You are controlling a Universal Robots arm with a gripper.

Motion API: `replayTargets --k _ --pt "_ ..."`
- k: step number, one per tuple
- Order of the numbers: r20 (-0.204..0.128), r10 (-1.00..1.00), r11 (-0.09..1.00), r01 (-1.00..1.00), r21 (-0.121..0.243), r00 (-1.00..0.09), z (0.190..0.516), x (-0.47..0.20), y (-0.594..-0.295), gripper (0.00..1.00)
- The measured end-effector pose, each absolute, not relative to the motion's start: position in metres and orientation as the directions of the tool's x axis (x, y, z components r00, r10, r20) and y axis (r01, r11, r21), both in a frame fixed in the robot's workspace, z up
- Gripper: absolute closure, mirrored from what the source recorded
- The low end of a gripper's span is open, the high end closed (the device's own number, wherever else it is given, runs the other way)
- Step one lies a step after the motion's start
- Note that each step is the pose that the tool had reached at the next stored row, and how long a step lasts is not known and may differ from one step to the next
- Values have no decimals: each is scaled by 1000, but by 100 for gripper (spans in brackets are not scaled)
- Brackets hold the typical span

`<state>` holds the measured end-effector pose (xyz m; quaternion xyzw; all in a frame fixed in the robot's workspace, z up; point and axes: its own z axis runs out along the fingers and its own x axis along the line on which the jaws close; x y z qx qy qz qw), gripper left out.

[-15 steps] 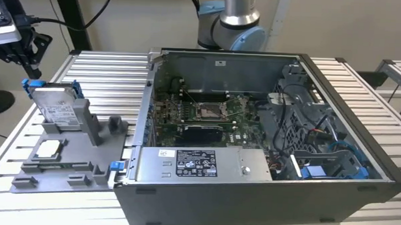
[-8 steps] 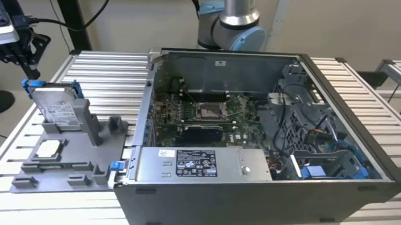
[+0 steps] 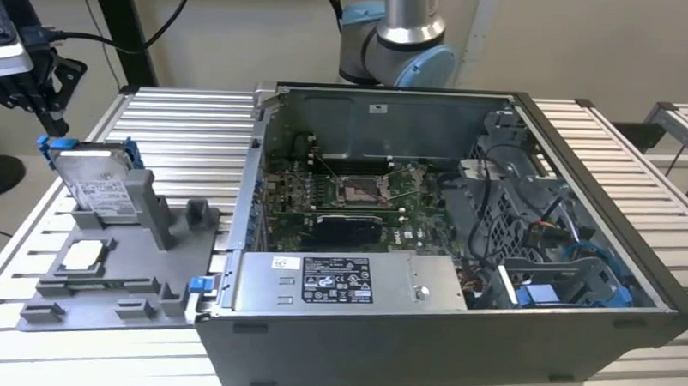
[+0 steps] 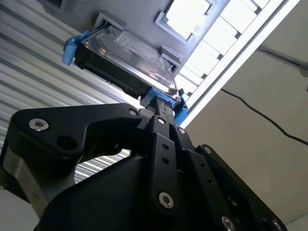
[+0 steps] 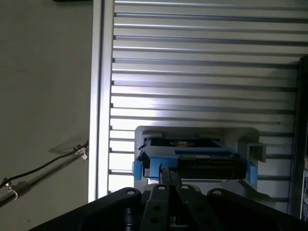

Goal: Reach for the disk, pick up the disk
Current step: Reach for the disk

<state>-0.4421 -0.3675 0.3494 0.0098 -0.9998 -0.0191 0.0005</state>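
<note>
The disk [image 3: 93, 180] stands upright on its edge in a grey holder [image 3: 118, 275] at the exterior view's left. It is a silver hard drive with a white label and a blue frame. My black gripper [image 3: 57, 130] hangs just above its upper corner, on the side toward the exterior view's left. Its fingers are drawn together, with nothing seen between them. In the second wrist view the gripper [image 4: 161, 102] points at the blue frame of the disk [image 4: 139, 55]. In the first wrist view the disk [image 5: 202, 161] sits edge-on just beyond the gripper [image 5: 167, 172]. Whether the tips touch the frame I cannot tell.
A small white-and-silver chip [image 3: 84, 253] lies in the same holder. An open computer case [image 3: 431, 342] with a grey power supply [image 3: 341, 283] takes up the middle and right of the slatted metal table [image 3: 186, 127]. The arm's base [image 3: 401, 40] stands behind it. A cable [image 5: 43, 166] lies on the floor.
</note>
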Motion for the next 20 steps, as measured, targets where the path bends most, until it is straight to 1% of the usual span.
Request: replayTargets --k 9,20 --pt "1 -40 998 -40 38 -999 349 -442 -368 100" --pt "1 -195 980 -195 38 -981 349 -444 -368 100"
